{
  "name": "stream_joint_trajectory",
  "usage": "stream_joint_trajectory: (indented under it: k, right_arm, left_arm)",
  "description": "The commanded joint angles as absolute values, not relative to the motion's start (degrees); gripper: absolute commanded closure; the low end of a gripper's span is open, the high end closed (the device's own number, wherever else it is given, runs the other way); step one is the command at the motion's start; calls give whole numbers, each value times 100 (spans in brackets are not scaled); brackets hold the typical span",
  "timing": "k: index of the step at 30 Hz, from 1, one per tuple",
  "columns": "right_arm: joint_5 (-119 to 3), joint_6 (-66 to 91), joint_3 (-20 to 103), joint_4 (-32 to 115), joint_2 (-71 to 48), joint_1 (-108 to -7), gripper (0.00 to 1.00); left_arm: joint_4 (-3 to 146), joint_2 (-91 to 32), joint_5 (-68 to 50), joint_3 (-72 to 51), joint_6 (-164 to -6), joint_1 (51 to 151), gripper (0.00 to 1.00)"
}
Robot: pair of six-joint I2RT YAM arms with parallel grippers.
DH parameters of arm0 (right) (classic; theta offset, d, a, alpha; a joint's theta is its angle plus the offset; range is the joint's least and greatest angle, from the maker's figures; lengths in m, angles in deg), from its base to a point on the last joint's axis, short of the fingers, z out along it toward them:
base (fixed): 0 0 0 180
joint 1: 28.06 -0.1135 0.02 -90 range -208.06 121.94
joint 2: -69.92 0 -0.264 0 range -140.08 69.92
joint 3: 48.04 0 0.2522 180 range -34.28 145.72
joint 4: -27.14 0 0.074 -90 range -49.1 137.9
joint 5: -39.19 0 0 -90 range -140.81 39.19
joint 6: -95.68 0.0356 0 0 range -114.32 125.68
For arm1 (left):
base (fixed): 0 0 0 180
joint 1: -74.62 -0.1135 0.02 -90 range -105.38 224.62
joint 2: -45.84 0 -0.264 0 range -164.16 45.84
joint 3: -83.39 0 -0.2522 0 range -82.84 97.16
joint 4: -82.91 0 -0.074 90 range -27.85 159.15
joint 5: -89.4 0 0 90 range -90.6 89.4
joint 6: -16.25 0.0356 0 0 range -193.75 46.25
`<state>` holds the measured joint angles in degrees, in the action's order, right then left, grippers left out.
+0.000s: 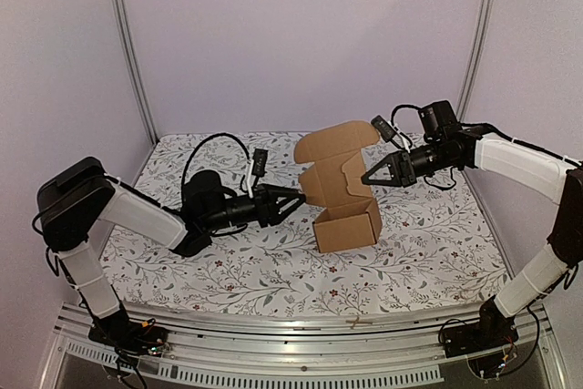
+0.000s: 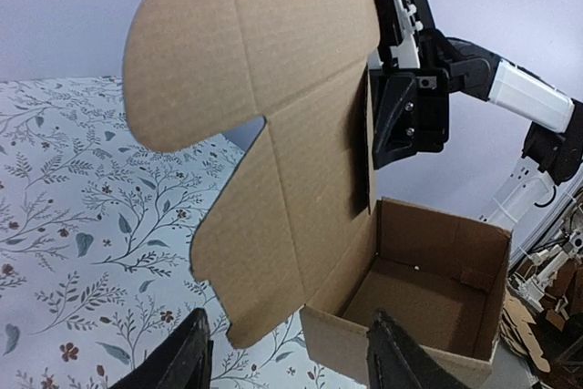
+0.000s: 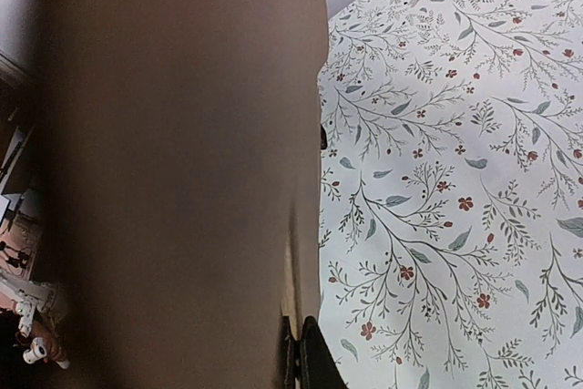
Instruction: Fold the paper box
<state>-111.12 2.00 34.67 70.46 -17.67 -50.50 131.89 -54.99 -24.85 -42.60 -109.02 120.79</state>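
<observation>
Left arm (image 1: 137,211) outstretched, left jaws parted, right jaws clamped

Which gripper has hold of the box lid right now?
The right gripper, shut on the side edge of the raised lid of the paper box. The left gripper stands open at the lid's other side, gripping nothing.

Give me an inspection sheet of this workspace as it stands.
Surface: floral cloth, lying flat.
Job's things: paper box, base folded and open on top; its lid stands upright.
Clutter: nothing seen.
Grippers: left gripper open at the lid's lower left corner, contact unclear; right gripper shut, apparently pinching the lid's right edge.
Cables: black cable loops above the left arm.
Surroundings: pale walls, aluminium posts.
</observation>
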Motion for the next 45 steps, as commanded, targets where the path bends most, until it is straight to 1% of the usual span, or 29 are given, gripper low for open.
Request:
stream_joint_trajectory:
  k: [1,3,6,7,13,16,22,28,34,45]
  right_arm:
    - [-11242,207,3550,7110,-1776,-5038,100]
    - [-11286,207,3538,7105,-1745,-5038,100]
    - [-11338,214,3533,7091,-1765,-5037,100]
    - [-11329,216,3533,7089,-1777,-5036,100]
    - [-11323,225,3548,7080,-1819,-5036,100]
    - [-11158,249,3560,7093,-1798,-5035,100]
    - [-10585,243,3525,7103,-1745,-5037,100]
    - [-10448,259,3598,7095,-1844,-5038,100]
    - [-10785,278,3604,7081,-1936,-5033,100]
    - [-11296,423,3517,6885,-1946,-5050,100]
  left_arm:
    - [13113,-5212,-1842,-4837,-10844,11957,42]
    - [12780,-5109,-1494,-4945,-10818,11865,44]
    - [11710,-5135,-1074,-4659,-10792,11839,46]
    - [11666,-5199,-1067,-4568,-10773,11846,46]
    - [12146,-5694,-1499,-3981,-10799,11936,45]
    - [12528,-5851,-2084,-3785,-10783,11975,44]
    - [13078,-5888,-2720,-3813,-10863,11980,44]
    - [13787,-6034,-3135,-3864,-11219,11980,45]
    - [14489,-6365,-3421,-3675,-11646,12009,42]
    - [14834,-6683,-3599,-3319,-11849,12118,41]
